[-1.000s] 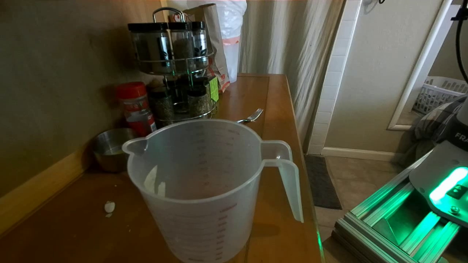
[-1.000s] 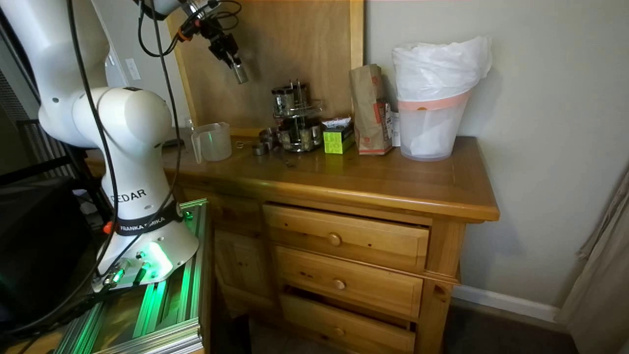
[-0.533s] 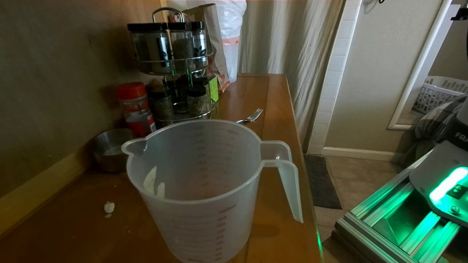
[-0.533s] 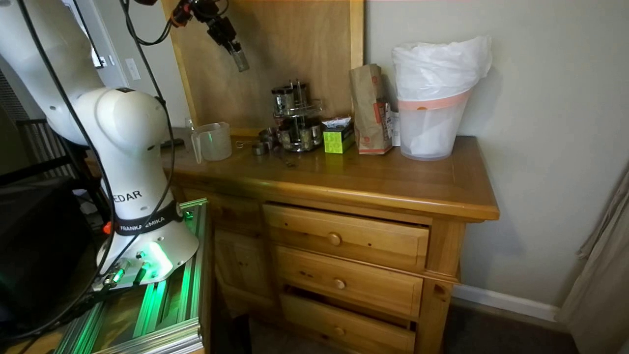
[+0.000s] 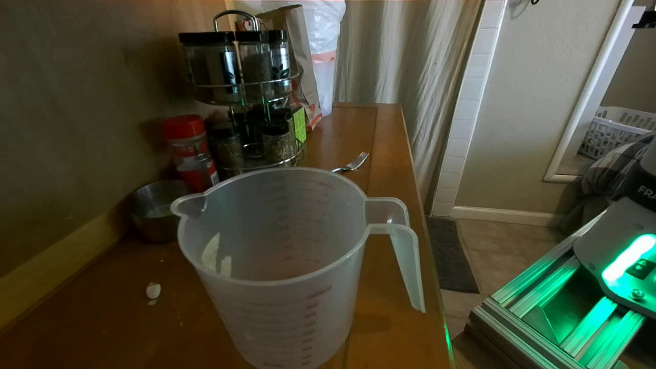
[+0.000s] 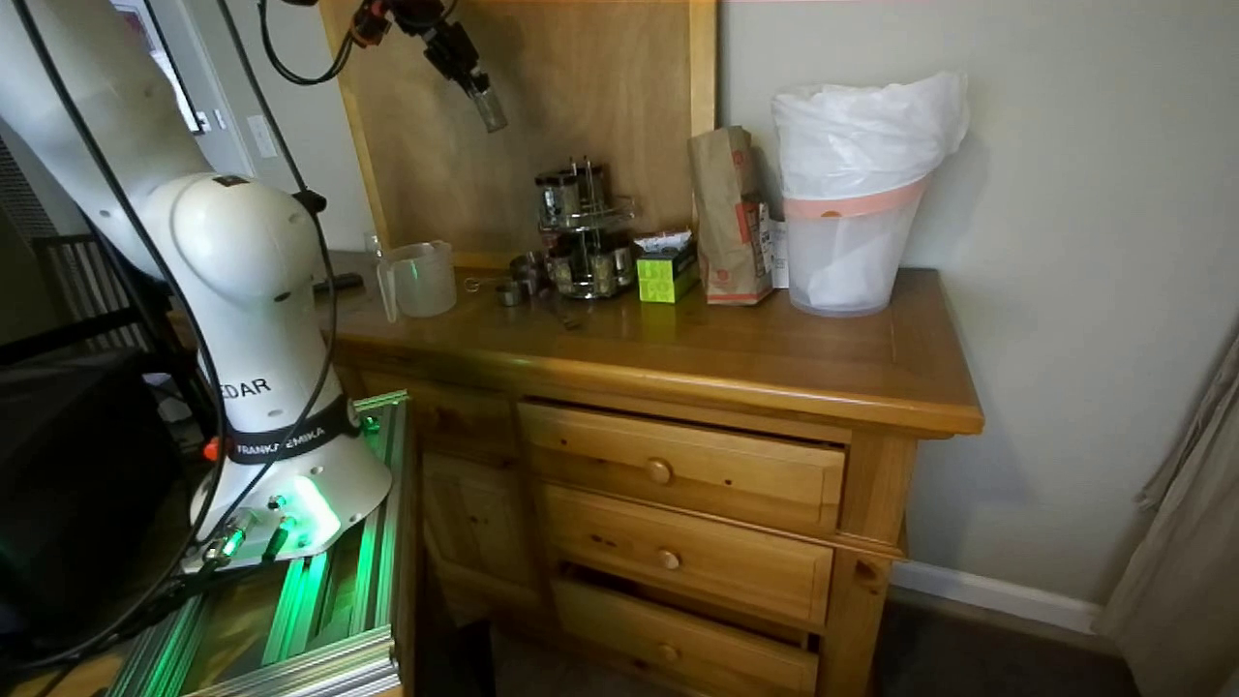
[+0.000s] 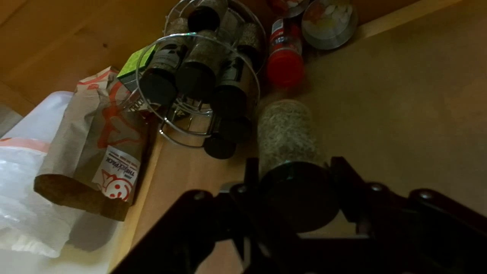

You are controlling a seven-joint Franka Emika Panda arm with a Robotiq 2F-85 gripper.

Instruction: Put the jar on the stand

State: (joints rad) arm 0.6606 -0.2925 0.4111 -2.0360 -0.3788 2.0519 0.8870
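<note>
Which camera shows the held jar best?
The wrist view: the jar is large, dark lid in the gripper, grainy contents visible. An exterior view shows the jar small and tilted; in an exterior view where the measuring jug looms close, the jar does not show.

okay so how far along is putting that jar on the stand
Done: the jar is lifted clear of the counter. In hand: the gripper holds it by its dark lid, tilted. Left: it hangs apart from the wire stand, so lowering and releasing remain.
</note>
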